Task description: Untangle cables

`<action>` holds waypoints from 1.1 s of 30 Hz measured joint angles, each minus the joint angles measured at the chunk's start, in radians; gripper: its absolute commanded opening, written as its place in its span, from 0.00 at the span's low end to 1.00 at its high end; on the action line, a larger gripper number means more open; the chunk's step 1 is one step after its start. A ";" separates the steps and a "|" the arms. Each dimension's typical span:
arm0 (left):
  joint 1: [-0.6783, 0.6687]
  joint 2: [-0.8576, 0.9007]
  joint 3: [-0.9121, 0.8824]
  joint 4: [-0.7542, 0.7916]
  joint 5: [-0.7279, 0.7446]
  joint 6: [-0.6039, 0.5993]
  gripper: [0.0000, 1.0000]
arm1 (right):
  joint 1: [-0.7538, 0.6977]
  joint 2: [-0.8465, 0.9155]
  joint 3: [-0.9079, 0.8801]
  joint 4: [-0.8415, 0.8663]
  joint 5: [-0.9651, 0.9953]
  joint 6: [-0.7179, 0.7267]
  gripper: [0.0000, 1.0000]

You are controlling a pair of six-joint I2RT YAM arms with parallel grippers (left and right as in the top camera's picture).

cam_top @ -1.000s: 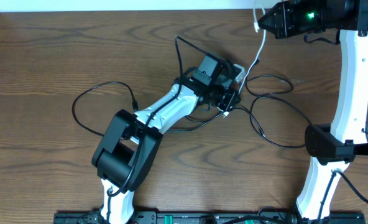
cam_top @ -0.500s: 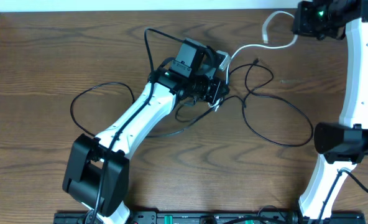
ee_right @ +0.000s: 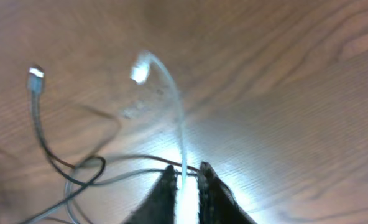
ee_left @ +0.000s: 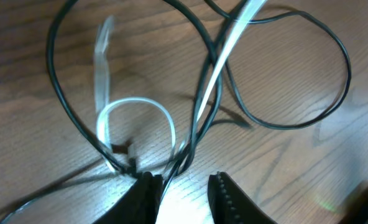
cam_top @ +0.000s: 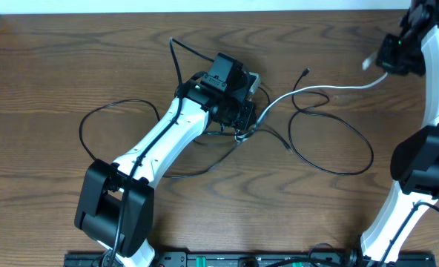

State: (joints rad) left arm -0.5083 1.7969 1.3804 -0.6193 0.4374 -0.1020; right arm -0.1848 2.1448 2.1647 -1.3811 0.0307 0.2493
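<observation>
I see the wooden table [cam_top: 71, 67] with my left arm [cam_top: 160, 137] reaching to its middle and my right arm [cam_top: 434, 111] at the right edge. The left gripper [ee_left: 181, 185] is open, with cords running between its fingers. The right gripper [ee_right: 185, 171] pinches the white cord [cam_top: 331, 88] behind its plug [ee_right: 138, 72]. The black cables [cam_top: 81, 133] loop across the table's centre

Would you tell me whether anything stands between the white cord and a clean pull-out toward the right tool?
Yes: black cords cross the white cord where they bunch at the left tool.
</observation>
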 measured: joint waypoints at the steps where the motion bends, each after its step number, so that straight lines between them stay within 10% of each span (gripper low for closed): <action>1: 0.000 0.000 0.000 0.000 -0.001 -0.002 0.39 | -0.003 0.000 -0.006 0.000 -0.001 -0.011 0.42; 12: -0.050 0.000 0.000 0.029 -0.021 -0.028 0.45 | -0.002 0.000 -0.013 0.003 -0.090 -0.077 0.70; 33: -0.180 0.120 -0.027 0.100 -0.107 -0.037 0.27 | -0.002 0.000 -0.013 0.001 -0.136 -0.110 0.69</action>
State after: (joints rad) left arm -0.6888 1.9167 1.3529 -0.5194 0.3302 -0.1387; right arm -0.1864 2.1452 2.1513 -1.3804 -0.1051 0.1390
